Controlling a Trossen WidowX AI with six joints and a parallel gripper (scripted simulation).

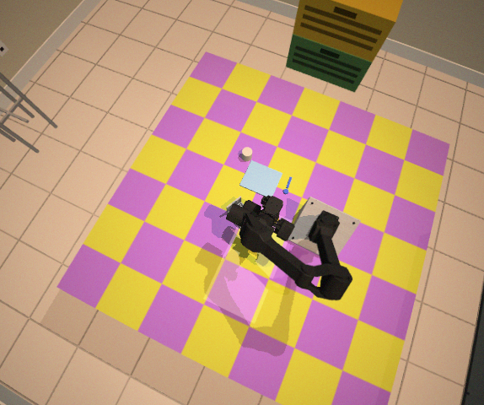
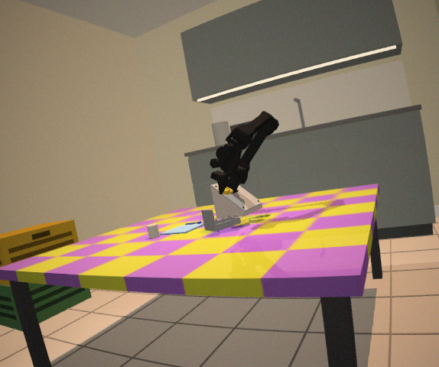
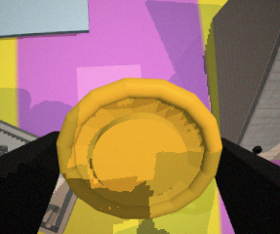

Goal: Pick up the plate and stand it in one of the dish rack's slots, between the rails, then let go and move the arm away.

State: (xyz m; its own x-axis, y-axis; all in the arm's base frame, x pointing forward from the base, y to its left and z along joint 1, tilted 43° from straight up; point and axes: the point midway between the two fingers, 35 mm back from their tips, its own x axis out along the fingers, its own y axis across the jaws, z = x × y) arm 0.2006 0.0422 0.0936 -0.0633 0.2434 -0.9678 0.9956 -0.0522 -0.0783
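My gripper (image 2: 227, 191) (image 3: 139, 144) is shut on the yellow-orange plate, with one finger at each side of its rim. The plate (image 2: 227, 190) (image 3: 140, 156) is held in the air above the table, its face towards the wrist camera. In the exterior view it looks roughly flat, not upright. The grey dish rack (image 1: 235, 202) (image 2: 208, 222) (image 3: 20, 139) stands on the table below the gripper. In the wrist view it shows at the lower left, partly hidden by the plate and left finger. The arm covers most of it in the top view.
The arm's pale slanted base (image 1: 345, 224) (image 2: 224, 206) stands close beside the rack; its dark side (image 3: 242, 63) is at the right in the wrist view. A light-blue square (image 1: 260, 178) (image 2: 182, 228) (image 3: 32, 17), a pale cylinder (image 1: 246, 153) (image 2: 153, 231) and a blue spoon-like item (image 1: 286, 191) lie beyond.
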